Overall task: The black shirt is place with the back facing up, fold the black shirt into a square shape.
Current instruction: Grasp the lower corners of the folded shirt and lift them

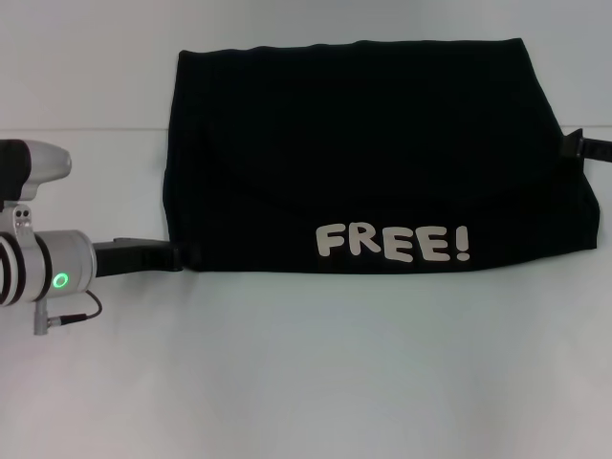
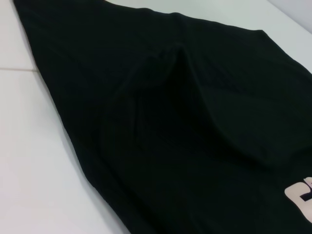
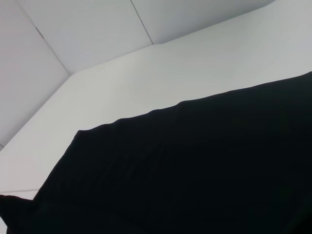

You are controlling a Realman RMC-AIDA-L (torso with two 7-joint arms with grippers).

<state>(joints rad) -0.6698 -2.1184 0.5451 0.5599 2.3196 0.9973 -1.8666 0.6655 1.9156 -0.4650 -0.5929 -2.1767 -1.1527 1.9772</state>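
The black shirt [image 1: 373, 153] has the left gripper [image 1: 184, 255] at its left edge and the right gripper [image 1: 574, 145] at its right edge; whether either is pinching cannot be told. A sideways fold seems due next.

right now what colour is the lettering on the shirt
White, on the black shirt; head view shows it best.

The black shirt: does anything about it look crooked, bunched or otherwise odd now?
Mostly neat. The black shirt lies folded with the "FREE!" lettering up, near its front edge. One raised ridge of cloth stands near the left gripper; the right gripper is at the opposite edge.
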